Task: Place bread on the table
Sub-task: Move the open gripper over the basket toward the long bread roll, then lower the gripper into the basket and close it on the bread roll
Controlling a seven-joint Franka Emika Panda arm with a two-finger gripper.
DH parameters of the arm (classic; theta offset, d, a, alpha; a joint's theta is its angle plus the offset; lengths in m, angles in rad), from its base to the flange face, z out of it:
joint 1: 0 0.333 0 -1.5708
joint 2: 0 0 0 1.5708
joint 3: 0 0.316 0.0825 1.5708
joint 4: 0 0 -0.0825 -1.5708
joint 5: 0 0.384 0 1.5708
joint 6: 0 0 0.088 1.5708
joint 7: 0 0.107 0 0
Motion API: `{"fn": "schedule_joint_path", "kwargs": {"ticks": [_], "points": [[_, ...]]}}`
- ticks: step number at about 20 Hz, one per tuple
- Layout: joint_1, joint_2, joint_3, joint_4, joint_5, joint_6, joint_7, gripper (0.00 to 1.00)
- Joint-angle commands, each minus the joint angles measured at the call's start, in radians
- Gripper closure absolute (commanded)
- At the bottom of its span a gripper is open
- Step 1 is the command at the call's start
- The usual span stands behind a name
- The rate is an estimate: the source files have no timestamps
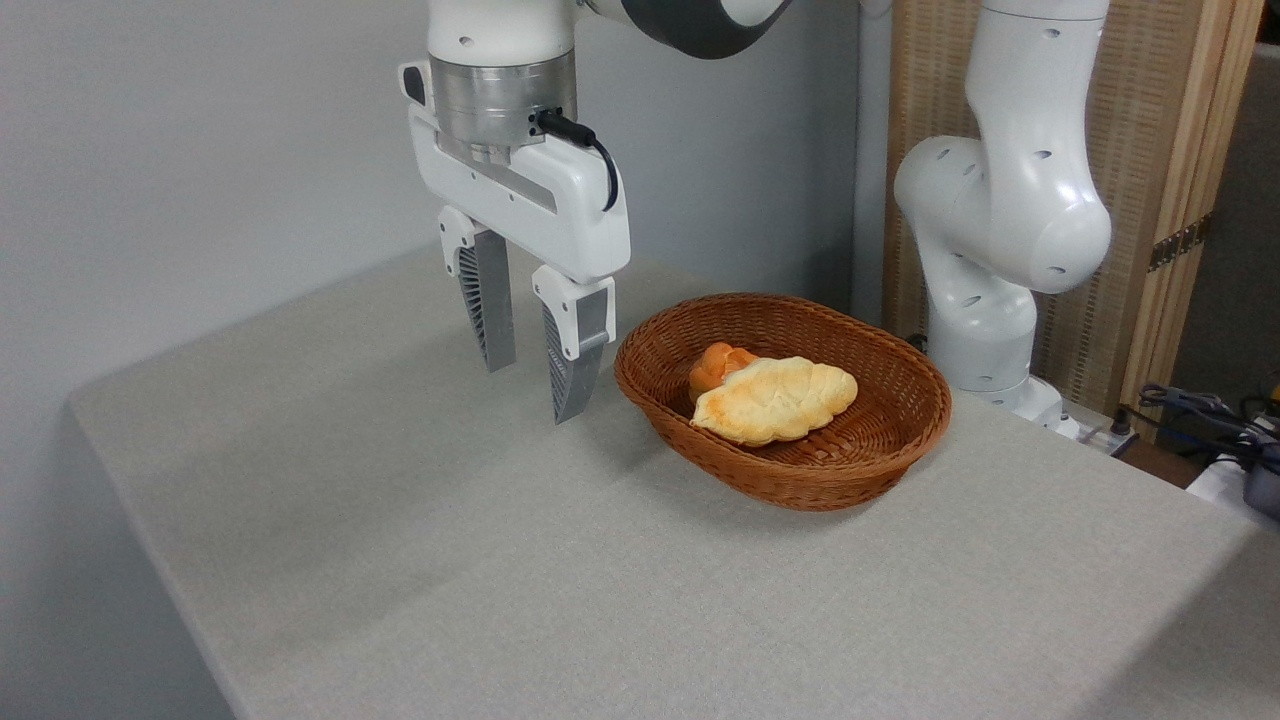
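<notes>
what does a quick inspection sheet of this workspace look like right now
surface: table, grey-beige speckled cover, bare apart from the basket
job's things: bread lying in the brown wicker basket, not yet on the table
clutter: small orange bun behind the bread, touching it
grippers: gripper open, empty, hanging left of the basket, above the table
cables: black cable at the gripper's wrist; loose cables off the table's far right edge
surroundings: grey wall, wooden woven screen behind the arm's base

Centre frame, the bread [775,401] is lying in the wicker basket [850,470]; the empty, parted gripper [532,390] is hovering at its left
</notes>
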Motion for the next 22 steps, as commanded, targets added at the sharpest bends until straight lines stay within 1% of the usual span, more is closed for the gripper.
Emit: {"fn": "schedule_joint_path", "kwargs": {"ticks": [1, 12, 13, 14, 15, 16, 19, 22], "points": [[-0.004, -0.002, 0.009, 0.012, 0.002, -0.044, -0.01, 0.0], [-0.004, -0.008, 0.009, 0.009, 0.003, -0.086, 0.002, 0.0], [-0.006, -0.011, 0.009, 0.006, 0.003, -0.104, 0.005, 0.0], [-0.009, -0.016, 0.009, 0.002, 0.003, -0.145, 0.018, 0.0], [-0.014, -0.037, 0.009, -0.017, 0.005, -0.188, 0.056, 0.0], [-0.014, -0.057, 0.009, -0.043, 0.006, -0.204, 0.082, 0.0], [-0.015, -0.129, 0.009, -0.144, 0.014, -0.213, 0.122, 0.0], [-0.014, -0.169, 0.011, -0.214, 0.028, -0.25, 0.162, 0.0]]}}
